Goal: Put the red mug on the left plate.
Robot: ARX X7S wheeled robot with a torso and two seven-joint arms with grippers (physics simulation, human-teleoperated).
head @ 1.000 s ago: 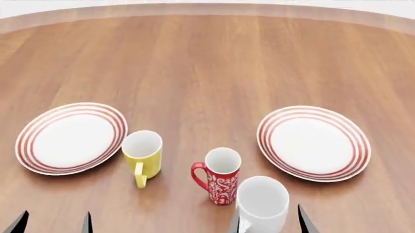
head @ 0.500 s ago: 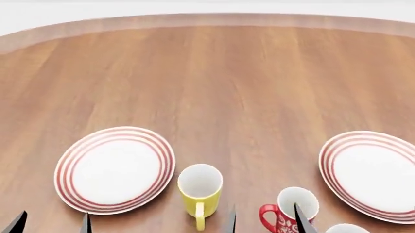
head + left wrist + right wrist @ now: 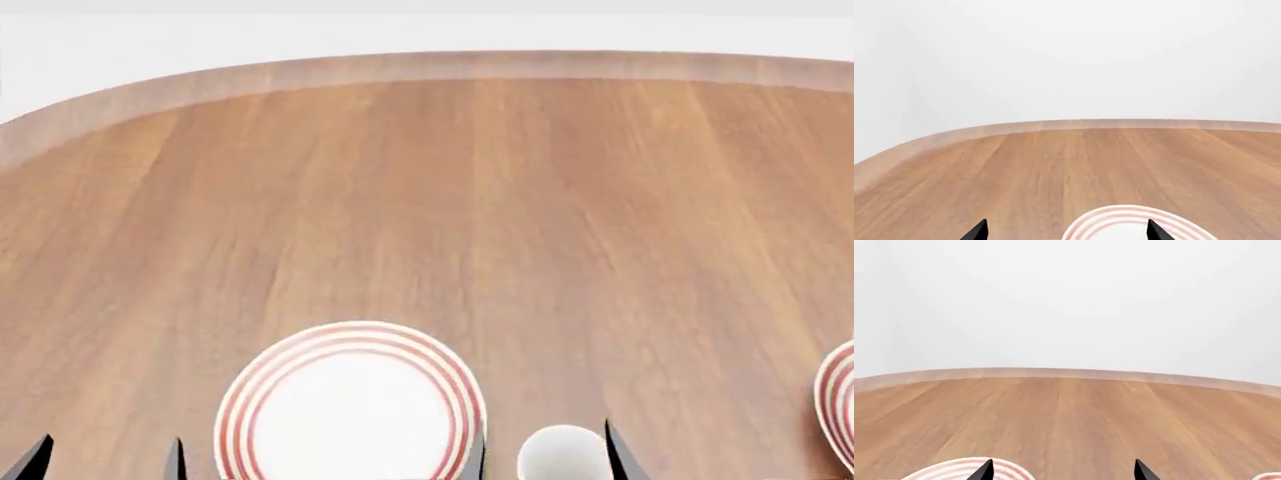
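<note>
The red mug is out of view in every frame. The left plate [image 3: 350, 405], white with thin red rings, lies at the bottom centre of the head view. It also shows in the left wrist view [image 3: 1121, 220] and the right wrist view [image 3: 947, 471]. My left gripper [image 3: 104, 465] is open and empty at the bottom left, left of the plate; it also shows in its wrist view [image 3: 1065, 234]. My right gripper [image 3: 547, 465] is open, with its tips just right of the plate; it also shows in its wrist view [image 3: 1063, 474].
A pale mug rim [image 3: 563, 450] shows between my right fingertips in the head view; its body is cut off, so I cannot tell which mug it is. The right plate's edge [image 3: 841, 405] shows at the far right. The wooden table [image 3: 427, 200] extends to a curved far edge.
The head view has swung up and left. The plates and mugs slid down and right in the frame, and the red mug and white mug dropped out of view.
</note>
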